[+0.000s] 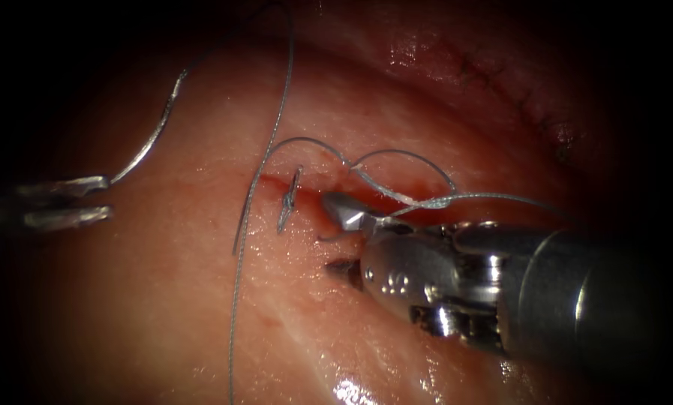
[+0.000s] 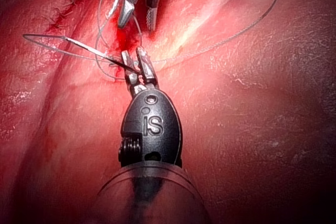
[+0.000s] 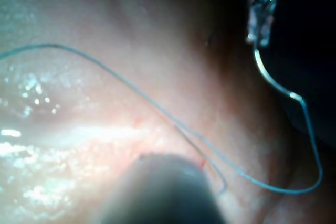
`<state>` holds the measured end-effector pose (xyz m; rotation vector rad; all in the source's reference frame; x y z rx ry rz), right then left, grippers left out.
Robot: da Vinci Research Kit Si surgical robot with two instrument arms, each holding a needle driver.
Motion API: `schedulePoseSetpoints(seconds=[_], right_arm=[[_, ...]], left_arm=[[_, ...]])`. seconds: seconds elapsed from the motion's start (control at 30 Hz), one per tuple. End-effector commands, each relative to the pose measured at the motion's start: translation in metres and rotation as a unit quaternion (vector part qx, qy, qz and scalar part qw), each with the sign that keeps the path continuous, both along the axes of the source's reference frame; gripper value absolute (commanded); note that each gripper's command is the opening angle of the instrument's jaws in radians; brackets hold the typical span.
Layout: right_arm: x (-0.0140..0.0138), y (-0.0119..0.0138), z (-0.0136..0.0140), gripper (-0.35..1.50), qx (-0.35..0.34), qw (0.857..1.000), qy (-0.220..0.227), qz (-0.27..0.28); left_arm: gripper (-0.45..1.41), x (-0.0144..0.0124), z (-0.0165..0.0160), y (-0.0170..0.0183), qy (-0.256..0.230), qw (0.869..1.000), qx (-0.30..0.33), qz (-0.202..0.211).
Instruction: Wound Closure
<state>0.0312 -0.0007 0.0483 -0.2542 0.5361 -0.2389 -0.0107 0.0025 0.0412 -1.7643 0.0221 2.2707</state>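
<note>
My left tool [image 1: 107,197] is far to the left of the cut [image 1: 396,191] and is shut on the curved needle [image 1: 152,139] near its pointed end. The needle arcs up and away, free of the tissue [image 1: 163,300], with the thread [image 1: 276,112] trailing from its tail. That grip also shows in the left wrist view, jaws [image 2: 133,53] on the needle [image 2: 79,45]. My right tool [image 1: 332,232] lies over the cut with jaws open and the short thread end between them. Thread loops [image 1: 404,154] lie across the cut and over its wrist. A short knotted stitch [image 1: 287,199] sits at the cut's left end.
Red fluid [image 1: 276,182] lines the cut. An older stitched line [image 1: 516,97] runs across the tissue at the upper right. A long strand of thread [image 1: 235,315] hangs down the tissue left of the cut. The right wrist view shows the needle [image 3: 270,80] and thread [image 3: 157,106].
</note>
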Motion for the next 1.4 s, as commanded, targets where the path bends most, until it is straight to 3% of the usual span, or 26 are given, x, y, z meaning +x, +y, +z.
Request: schedulePoseSetpoints(seconds=[0.03,0.33,0.37,0.4,0.43,0.6,0.83,1.07,1.17,1.4], right_arm=[[0.0011,-0.0004,0.0005,1.08,-0.007,0.999,-0.039,-0.022],[0.0016,-0.0015,0.003,1.04,0.007,0.997,-0.064,-0.051],[0.0015,-0.0014,0.0032,0.77,0.009,0.996,-0.073,-0.049],[0.0015,-0.0014,0.0032,0.77,0.009,0.996,-0.073,-0.049],[0.0015,-0.0013,0.0032,-0.35,0.024,0.994,-0.091,-0.048],[0.0006,-0.0013,0.0026,-0.35,0.024,0.993,-0.109,-0.047],[-0.0014,-0.0027,0.0012,-0.35,0.016,0.994,-0.099,-0.047],[-0.0045,-0.0051,-0.0009,-0.35,0.013,0.995,-0.093,-0.045],[-0.0078,-0.0066,-0.0026,-0.35,0.008,0.995,-0.087,-0.051],[-0.0097,-0.0071,-0.0032,-0.35,0.01,0.995,-0.087,-0.047]], left_arm=[[-0.45,-0.0005,0.0007,-0.0007,0.0,1.0,0.002,0.001],[-0.45,-0.0005,0.0007,-0.0008,0.002,1.0,0.002,0.003],[-0.45,-0.0005,0.0007,-0.0008,0.002,1.0,0.002,0.003],[-0.45,-0.0005,0.0007,-0.0008,0.002,1.0,0.002,0.003],[-0.45,-0.0006,0.0007,-0.0008,0.002,1.0,0.005,0.003],[-0.45,-0.0006,0.0007,-0.0008,0.002,1.0,0.008,0.003],[-0.45,-0.0006,0.0005,-0.0009,0.002,1.0,0.008,0.003],[-0.45,-0.0003,0.0002,-0.0007,0.001,1.0,0.01,0.004],[-0.45,0.001,-0.0005,-0.0002,-0.002,1.0,0.014,0.009],[-0.45,0.001,-0.0008,-0.0002,0.0,1.0,0.014,0.008]])
